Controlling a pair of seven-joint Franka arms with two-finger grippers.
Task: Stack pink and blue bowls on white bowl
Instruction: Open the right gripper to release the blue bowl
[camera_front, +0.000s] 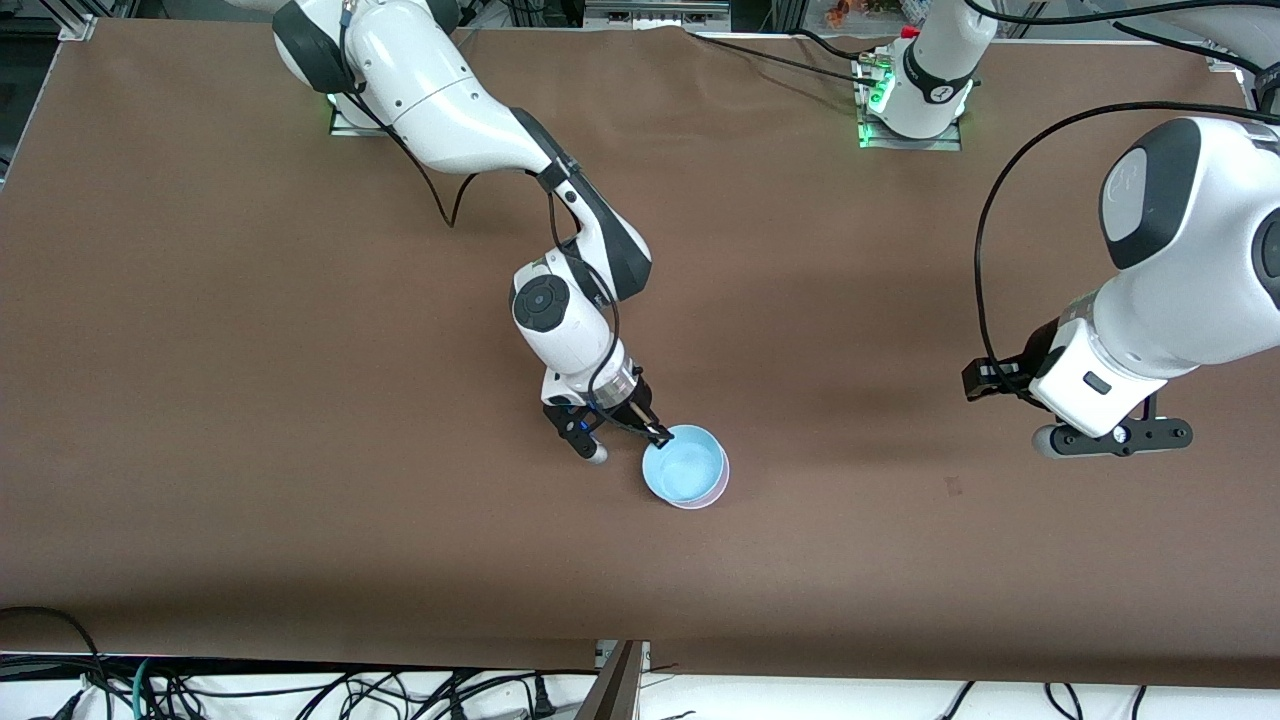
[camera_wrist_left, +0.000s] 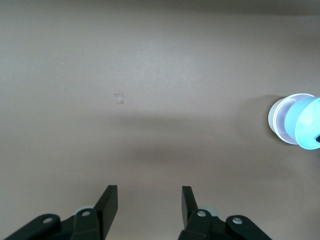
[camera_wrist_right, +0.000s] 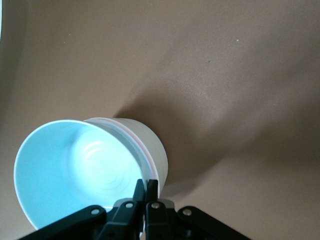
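The blue bowl (camera_front: 686, 463) is held tilted just above the pink bowl, which shows only as a thin rim (camera_wrist_right: 143, 153), and the pink bowl sits in the white bowl (camera_wrist_right: 148, 138) near the table's middle. My right gripper (camera_front: 656, 434) is shut on the blue bowl's rim, on the side toward the robots' bases; it shows in the right wrist view (camera_wrist_right: 146, 185). The stack also shows in the left wrist view (camera_wrist_left: 294, 124). My left gripper (camera_front: 1112, 439) is open and empty, and waits over bare table at the left arm's end (camera_wrist_left: 149, 200).
The brown table cover (camera_front: 300, 400) is bare around the stack. Cables lie along the table's edge nearest the front camera (camera_front: 300, 690).
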